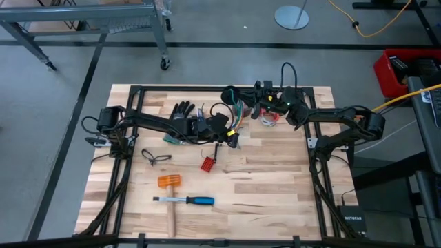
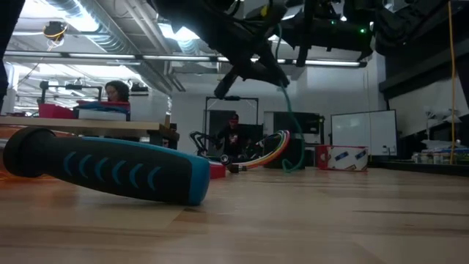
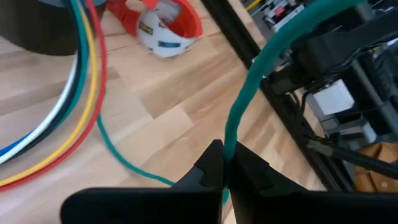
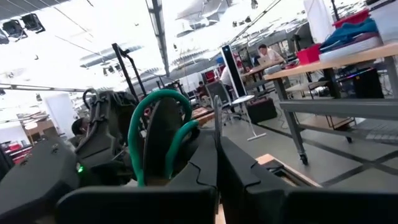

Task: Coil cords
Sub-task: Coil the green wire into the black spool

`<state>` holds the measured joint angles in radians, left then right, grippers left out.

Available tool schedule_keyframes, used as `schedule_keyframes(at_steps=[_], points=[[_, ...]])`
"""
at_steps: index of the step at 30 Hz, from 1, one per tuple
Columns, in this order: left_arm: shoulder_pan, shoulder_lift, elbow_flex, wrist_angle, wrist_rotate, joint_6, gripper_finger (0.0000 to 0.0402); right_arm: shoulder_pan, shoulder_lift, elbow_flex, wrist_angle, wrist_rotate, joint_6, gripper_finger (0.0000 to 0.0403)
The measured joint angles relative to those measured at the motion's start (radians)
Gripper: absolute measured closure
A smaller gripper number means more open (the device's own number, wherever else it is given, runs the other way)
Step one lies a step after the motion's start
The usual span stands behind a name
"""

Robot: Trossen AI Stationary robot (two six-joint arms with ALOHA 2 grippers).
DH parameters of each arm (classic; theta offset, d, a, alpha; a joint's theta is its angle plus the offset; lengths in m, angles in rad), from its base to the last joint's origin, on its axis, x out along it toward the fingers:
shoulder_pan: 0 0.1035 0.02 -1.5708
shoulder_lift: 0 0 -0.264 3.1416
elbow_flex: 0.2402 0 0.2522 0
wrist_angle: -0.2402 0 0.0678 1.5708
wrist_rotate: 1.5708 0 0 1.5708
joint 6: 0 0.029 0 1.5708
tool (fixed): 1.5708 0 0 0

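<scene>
We see the cords (image 1: 234,114) at the far middle of the table (image 1: 275,186), the green strand (image 3: 249,93) rising off it, pinched between the closed fingers of the left gripper (image 3: 224,171). The right gripper (image 4: 216,155) is raised beside it, fingers together, a green loop (image 4: 155,124) just behind. A red tape ring (image 3: 171,28) lies near.

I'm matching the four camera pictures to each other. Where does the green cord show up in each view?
High view: the green cord sits at the table's far middle, between the two arms.
Low view: it hangs as a loop right of centre.
Left wrist view: it rises from the left gripper, which is shut on it.
Right wrist view: it arches just past the right gripper.
Shared landmark: the red tape ring, also in the left wrist view.
</scene>
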<state>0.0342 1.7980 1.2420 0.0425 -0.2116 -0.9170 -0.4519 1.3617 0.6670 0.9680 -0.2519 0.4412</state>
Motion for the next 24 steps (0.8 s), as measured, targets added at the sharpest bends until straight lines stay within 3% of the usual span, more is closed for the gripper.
schedule_keyframes(at_steps=[10,24], points=[[-0.004,0.029,0.001,0.118,0.002,0.027,0.0401,0.027,0.058,0.0,0.001,0.025,-0.023,0.0402],[-0.002,0.028,0.064,0.035,0.002,0.082,0.0401,0.027,0.083,0.0,-0.049,0.023,-0.08,0.0402]])
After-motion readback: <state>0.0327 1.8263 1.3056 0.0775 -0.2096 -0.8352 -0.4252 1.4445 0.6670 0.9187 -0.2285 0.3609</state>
